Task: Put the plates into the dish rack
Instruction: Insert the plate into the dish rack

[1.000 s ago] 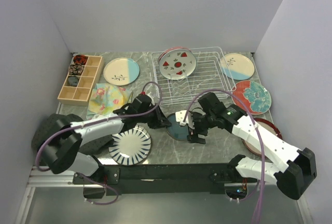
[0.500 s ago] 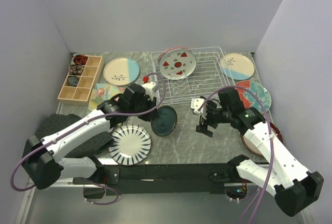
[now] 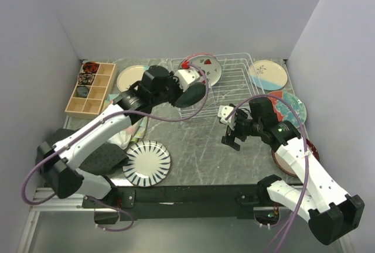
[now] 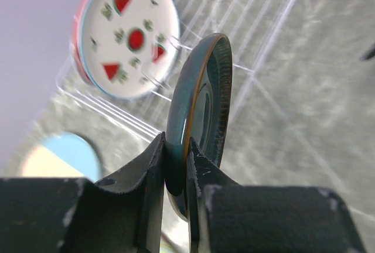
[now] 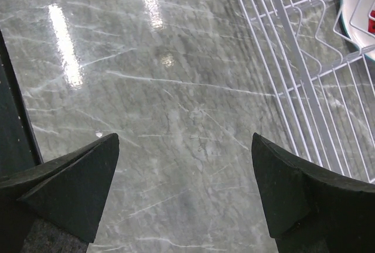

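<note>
Teal plate [image 4: 205, 101] | raised to rack [image 3: 234, 86] (left end effector [image 4: 174, 147] pinching); right end effector [image 5: 185, 142] wide

Bare grey marble tabletop [image 5: 146, 89] lies open between the right gripper's [image 5: 184, 142] 2 spread fingers [image 5: 76, 177], with the white wire dish rack [image 5: 296, 54] ahead of the right-hand finger.

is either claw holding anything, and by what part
Left claw pinches the dark teal plate by its rim, on edge. Right claw is open and empty.

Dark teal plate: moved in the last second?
Yes. Held by the left gripper, the dark teal plate went from the table to the dish rack, near-left corner.
</note>
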You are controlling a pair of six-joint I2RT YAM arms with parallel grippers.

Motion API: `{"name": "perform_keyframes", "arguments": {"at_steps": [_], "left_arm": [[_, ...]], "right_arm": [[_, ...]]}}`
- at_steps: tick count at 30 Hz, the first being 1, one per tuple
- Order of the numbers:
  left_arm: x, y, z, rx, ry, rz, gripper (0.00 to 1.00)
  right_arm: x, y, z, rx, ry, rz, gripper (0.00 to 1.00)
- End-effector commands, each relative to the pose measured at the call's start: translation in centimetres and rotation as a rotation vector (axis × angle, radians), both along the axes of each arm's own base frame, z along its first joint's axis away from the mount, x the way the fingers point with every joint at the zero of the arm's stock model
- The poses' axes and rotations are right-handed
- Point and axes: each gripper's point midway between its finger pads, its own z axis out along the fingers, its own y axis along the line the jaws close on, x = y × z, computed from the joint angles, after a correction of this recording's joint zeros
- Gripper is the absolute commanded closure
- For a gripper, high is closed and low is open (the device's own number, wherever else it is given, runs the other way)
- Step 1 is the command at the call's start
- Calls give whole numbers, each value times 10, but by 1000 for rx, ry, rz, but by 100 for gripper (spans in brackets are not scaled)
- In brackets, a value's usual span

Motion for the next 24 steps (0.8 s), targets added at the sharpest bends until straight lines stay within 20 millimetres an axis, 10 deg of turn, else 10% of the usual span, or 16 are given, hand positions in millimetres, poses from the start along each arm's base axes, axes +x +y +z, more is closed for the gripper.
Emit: {"name": "perform_keyframes", "arguments": {"at_steps": [1, 10, 24], "left_arm": [[52, -15, 56, 41, -315, -71, 99], [127, -33, 54, 77, -344, -116, 99], [174, -56, 21, 174, -400, -221, 99]], "right_arm": [[8, -4, 2, 8, -31, -28, 0], [14, -11, -12, -41, -14, -56, 0], [20, -18, -29, -103, 10, -81, 0]]}}
